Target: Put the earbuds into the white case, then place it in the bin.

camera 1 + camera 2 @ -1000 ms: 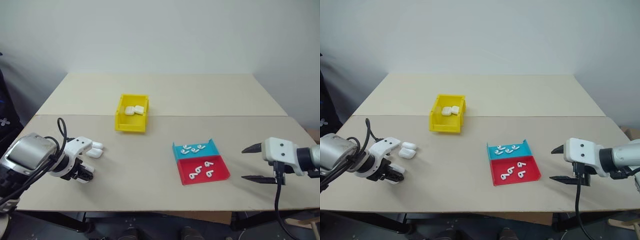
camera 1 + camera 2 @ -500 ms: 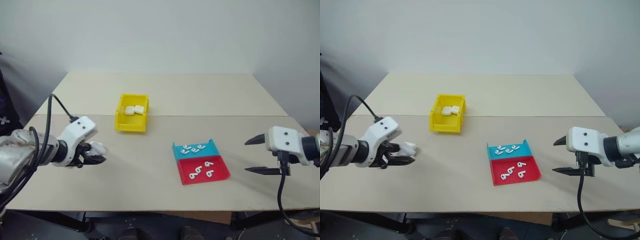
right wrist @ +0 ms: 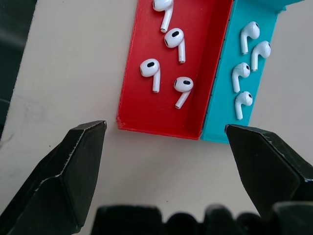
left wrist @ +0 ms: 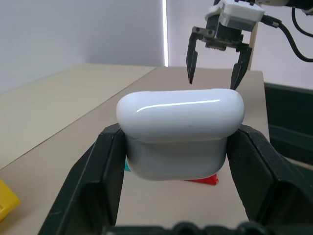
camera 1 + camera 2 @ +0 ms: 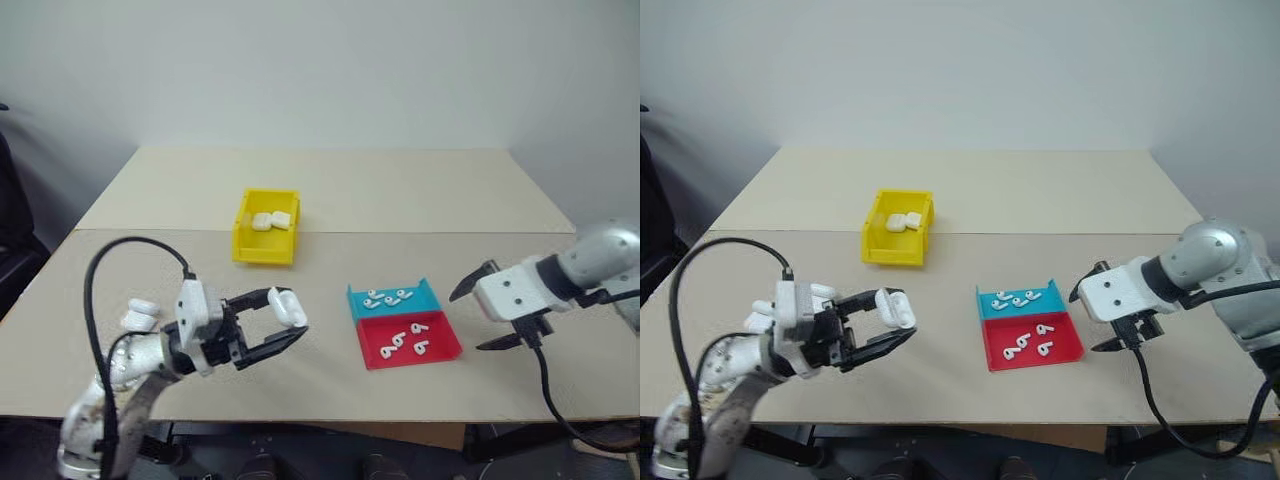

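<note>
Currently the left gripper (image 5: 283, 324) is clamped on the white case (image 5: 286, 306), held off the table, lid open. Two spare cases (image 5: 139, 313) lie behind it to its left. The bin (image 5: 265, 240) sits beyond it, two cases inside. Earbuds (image 3: 166, 63) lie in the red tray (image 3: 142, 120) and teal tray (image 3: 222, 110), just beside the right gripper (image 5: 482, 312), whose fingers are spread wide, empty.

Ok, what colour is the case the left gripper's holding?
White case, glossy; left wrist view shows it best.
</note>
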`<action>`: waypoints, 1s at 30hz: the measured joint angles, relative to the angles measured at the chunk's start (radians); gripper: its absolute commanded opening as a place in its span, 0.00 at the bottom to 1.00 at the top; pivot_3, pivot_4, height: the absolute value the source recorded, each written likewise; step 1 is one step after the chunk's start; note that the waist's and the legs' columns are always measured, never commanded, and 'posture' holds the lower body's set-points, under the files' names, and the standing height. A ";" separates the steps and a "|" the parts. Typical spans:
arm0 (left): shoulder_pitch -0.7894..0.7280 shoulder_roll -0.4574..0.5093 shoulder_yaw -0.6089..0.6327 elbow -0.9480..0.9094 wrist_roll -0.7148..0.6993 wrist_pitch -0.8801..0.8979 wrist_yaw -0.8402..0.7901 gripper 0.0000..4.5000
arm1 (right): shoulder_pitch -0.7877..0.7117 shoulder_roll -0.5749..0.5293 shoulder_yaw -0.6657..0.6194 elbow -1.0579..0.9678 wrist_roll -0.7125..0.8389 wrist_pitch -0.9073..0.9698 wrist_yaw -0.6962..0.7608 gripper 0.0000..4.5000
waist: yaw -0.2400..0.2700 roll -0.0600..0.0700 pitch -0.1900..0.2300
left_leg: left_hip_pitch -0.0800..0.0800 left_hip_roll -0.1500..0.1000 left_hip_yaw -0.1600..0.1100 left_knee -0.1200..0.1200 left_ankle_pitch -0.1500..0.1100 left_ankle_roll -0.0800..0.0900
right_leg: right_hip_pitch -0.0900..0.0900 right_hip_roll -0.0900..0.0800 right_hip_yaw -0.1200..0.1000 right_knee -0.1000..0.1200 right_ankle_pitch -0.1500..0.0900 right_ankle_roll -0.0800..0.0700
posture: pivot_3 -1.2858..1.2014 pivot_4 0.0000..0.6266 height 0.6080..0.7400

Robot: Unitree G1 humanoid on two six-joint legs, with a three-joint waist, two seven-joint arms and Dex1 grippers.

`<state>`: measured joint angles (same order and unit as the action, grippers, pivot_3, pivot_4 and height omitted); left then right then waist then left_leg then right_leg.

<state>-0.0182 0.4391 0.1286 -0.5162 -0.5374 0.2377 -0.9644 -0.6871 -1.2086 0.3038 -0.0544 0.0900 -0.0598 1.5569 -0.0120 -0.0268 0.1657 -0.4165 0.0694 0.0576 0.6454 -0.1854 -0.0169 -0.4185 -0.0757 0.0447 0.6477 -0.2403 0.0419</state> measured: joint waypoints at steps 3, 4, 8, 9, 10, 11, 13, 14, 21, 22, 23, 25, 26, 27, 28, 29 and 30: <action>0.011 -0.030 -0.012 0.043 0.005 -0.106 -0.022 0.62 | -0.039 -0.001 0.069 0.002 0.000 -0.011 0.001 1.00 | -0.001 0.000 0.000 | 0.000 0.000 0.000 0.000 0.000 0.000 | 0.000 0.000 0.000 0.000 0.000 0.000 | 0.52 0.24 1.00; 0.017 -0.029 -0.014 0.054 0.009 -0.132 -0.033 0.62 | -0.043 0.002 0.085 0.002 -0.002 -0.013 0.002 1.00 | -0.001 0.000 0.000 | 0.000 0.000 0.000 0.000 0.000 0.000 | 0.000 0.000 0.000 0.000 0.000 0.000 | 0.52 0.24 1.00; 0.031 -0.017 -0.036 0.099 0.027 -0.212 -0.081 0.62 | -0.052 0.048 0.127 -0.003 -0.032 -0.013 0.003 1.00 | -0.003 0.000 0.000 | 0.000 0.000 0.000 0.000 0.000 0.000 | 0.000 0.000 0.000 0.000 0.000 0.000 | 0.52 0.24 1.00; 0.033 -0.016 -0.037 0.105 0.026 -0.226 -0.089 0.62 | -0.053 0.058 0.137 -0.002 -0.038 -0.013 0.003 1.00 | -0.003 0.000 0.000 | 0.000 0.000 0.000 0.000 0.000 0.000 | -0.001 0.000 0.000 0.000 0.000 0.000 | 0.52 0.24 1.00; 0.033 -0.016 -0.038 0.110 0.026 -0.243 -0.096 0.62 | -0.056 0.067 0.146 -0.002 -0.043 -0.012 0.003 1.00 | -0.002 0.000 0.000 | 0.000 0.000 0.000 0.000 0.000 0.000 | 0.000 0.000 0.000 0.000 0.000 0.000 | 0.52 0.24 1.00; 0.033 -0.016 -0.039 0.115 0.026 -0.258 -0.100 0.62 | -0.062 0.079 0.152 -0.002 -0.054 -0.011 0.003 1.00 | -0.003 0.000 0.000 | 0.000 0.000 0.000 0.000 0.000 0.000 | 0.000 0.000 0.000 0.000 0.000 0.000 | 0.52 0.24 1.00; 0.033 -0.014 -0.044 0.121 0.026 -0.277 -0.108 0.62 | -0.078 0.097 0.156 -0.002 -0.071 -0.005 0.004 0.94 | -0.003 0.000 0.000 | 0.000 0.000 0.000 0.000 0.000 0.000 | -0.001 0.000 0.000 0.000 0.000 0.000 | 0.52 0.24 1.00; 0.033 -0.013 -0.046 0.121 0.026 -0.284 -0.108 0.62 | -0.087 0.103 0.159 -0.002 -0.078 -0.002 0.004 0.91 | -0.002 0.000 0.000 | 0.000 0.000 0.000 0.000 0.000 0.000 | 0.000 0.000 0.000 0.000 0.000 0.000 | 0.52 0.24 1.00; 0.030 -0.004 -0.051 0.119 0.026 -0.287 -0.088 0.62 | -0.094 0.176 0.197 0.006 -0.143 -0.001 0.004 0.72 | -0.003 0.000 0.000 | 0.000 0.000 0.000 0.000 0.000 0.000 | -0.001 0.000 0.000 0.000 0.000 0.000 | 0.52 0.24 1.00; 0.030 -0.004 -0.053 0.118 0.026 -0.287 -0.085 0.62 | -0.094 0.176 0.202 0.006 -0.147 -0.003 0.004 0.72 | -0.002 0.000 0.000 | 0.000 0.000 0.000 0.000 0.000 0.000 | -0.001 0.000 0.000 0.000 0.000 0.000 | 0.52 0.24 1.00; 0.031 -0.002 -0.054 0.118 0.026 -0.287 -0.081 0.62 | -0.094 0.176 0.205 0.006 -0.147 -0.006 0.004 0.72 | -0.002 0.000 0.000 | 0.000 0.000 0.000 0.000 0.000 0.000 | -0.001 0.000 0.000 0.000 0.000 0.000 | 0.52 0.24 1.00; 0.031 0.001 -0.055 0.115 0.026 -0.287 -0.071 0.62 | -0.094 0.176 0.213 0.005 -0.149 -0.008 0.005 0.72 | -0.002 0.000 0.000 | 0.000 0.000 0.000 0.000 0.000 0.000 | 0.000 0.000 0.000 0.000 0.000 0.000 | 0.52 0.24 1.00; 0.032 0.003 -0.056 0.112 0.026 -0.287 -0.067 0.62 | -0.094 0.177 0.220 0.004 -0.155 -0.006 0.005 0.72 | -0.002 0.000 0.000 | 0.000 0.000 0.000 0.000 0.000 0.000 | 0.000 0.000 0.000 0.000 0.000 0.000 | 0.52 0.24 1.00; 0.033 0.004 -0.057 0.110 0.026 -0.287 -0.064 0.62 | -0.095 0.180 0.228 0.004 -0.164 -0.002 0.005 0.68 | -0.002 0.000 0.000 | 0.000 0.000 0.000 0.000 0.000 0.000 | 0.000 0.000 0.000 0.000 0.000 0.000 | 0.52 0.24 1.00; 0.034 0.005 -0.060 0.107 0.027 -0.287 -0.059 0.62 | -0.095 0.184 0.240 0.004 -0.178 0.002 0.005 0.63 | -0.002 0.000 0.000 | 0.000 0.000 0.000 0.000 0.000 0.000 | 0.000 0.000 0.000 0.000 0.000 0.000 | 0.52 0.24 1.00; 0.035 0.006 -0.063 0.105 0.027 -0.287 -0.056 0.62 | -0.095 0.188 0.248 0.004 -0.188 0.003 0.005 0.60 | -0.002 0.000 0.000 | 0.000 0.000 0.000 0.000 0.000 0.000 | -0.001 0.000 0.000 0.000 0.000 0.000 | 0.52 0.24 1.00; 0.036 0.006 -0.066 0.102 0.027 -0.287 -0.052 0.62 | -0.095 0.193 0.259 0.005 -0.196 0.003 0.005 0.54 | -0.003 0.000 0.000 | 0.000 0.000 0.000 0.000 0.000 0.000 | -0.001 0.000 0.000 0.000 0.000 0.000 | 0.52 0.24 1.00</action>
<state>0.0182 0.4455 0.0625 -0.4142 -0.5100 -0.0489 -1.0166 -0.7824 -1.0156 0.5627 -0.0495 -0.1061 -0.0570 1.5624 -0.0150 -0.0263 0.1653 -0.4163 0.0698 0.0576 0.6451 -0.1854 -0.0168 -0.4191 -0.0753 0.0443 0.6480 -0.2402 0.0417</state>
